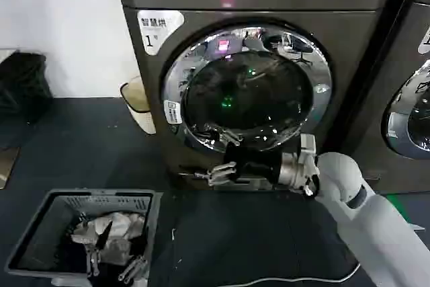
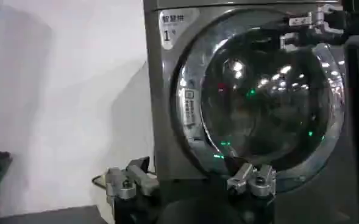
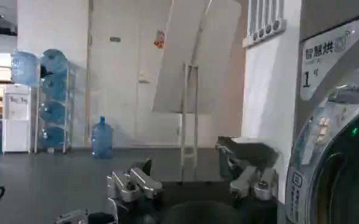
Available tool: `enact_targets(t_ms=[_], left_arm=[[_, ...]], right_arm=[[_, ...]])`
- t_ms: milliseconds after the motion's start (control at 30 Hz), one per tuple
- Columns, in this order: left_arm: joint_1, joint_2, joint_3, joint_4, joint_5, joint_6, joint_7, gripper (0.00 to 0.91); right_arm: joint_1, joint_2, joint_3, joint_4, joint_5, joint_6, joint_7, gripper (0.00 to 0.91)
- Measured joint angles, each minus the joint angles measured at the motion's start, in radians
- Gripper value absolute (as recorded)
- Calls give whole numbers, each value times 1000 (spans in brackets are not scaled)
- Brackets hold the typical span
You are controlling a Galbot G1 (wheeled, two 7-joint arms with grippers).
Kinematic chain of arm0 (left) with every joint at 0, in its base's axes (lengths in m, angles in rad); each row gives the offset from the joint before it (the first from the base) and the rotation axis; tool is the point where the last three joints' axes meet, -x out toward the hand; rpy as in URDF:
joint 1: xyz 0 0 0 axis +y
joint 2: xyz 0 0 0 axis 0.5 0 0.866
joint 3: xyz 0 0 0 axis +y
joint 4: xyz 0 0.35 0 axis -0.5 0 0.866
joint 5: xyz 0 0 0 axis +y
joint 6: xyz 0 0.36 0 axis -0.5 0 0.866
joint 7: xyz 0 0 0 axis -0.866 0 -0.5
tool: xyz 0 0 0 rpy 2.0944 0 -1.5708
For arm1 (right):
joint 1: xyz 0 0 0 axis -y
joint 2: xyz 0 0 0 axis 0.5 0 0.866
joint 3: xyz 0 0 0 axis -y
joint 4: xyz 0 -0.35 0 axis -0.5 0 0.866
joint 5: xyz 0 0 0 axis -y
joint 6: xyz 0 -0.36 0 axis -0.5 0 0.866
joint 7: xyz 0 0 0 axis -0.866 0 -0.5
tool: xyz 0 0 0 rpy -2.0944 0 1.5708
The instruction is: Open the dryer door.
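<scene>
The dryer door (image 1: 247,87) sits shut at upper centre of the head view, its chrome ring flush against the dark machine marked 1. The right end effector (image 1: 216,174) reaches in from the lower right, its fingers spread apart and holding nothing, just below the ring's lower-left arc, so the door lies directly above and slightly behind it. The left end effector (image 2: 191,182), also apart, is farther back, so the right arm is nearer.
</scene>
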Motion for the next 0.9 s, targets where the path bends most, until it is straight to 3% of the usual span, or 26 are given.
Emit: enact_targets(t_ms=[400,733,900], left_arm=[[-10,13,-24,-43,-16,66,-16,907],[-5,-6,-25,-79,3,174,-27,907],[-3,-11,-24,-105,-32,180,-22,907]], right_arm=[[113,73,-76,-217,-110,91,60,907],[203,154,-174,-391,-195,119,68,907],[239,182,-208,-456,-201,127,67,907]])
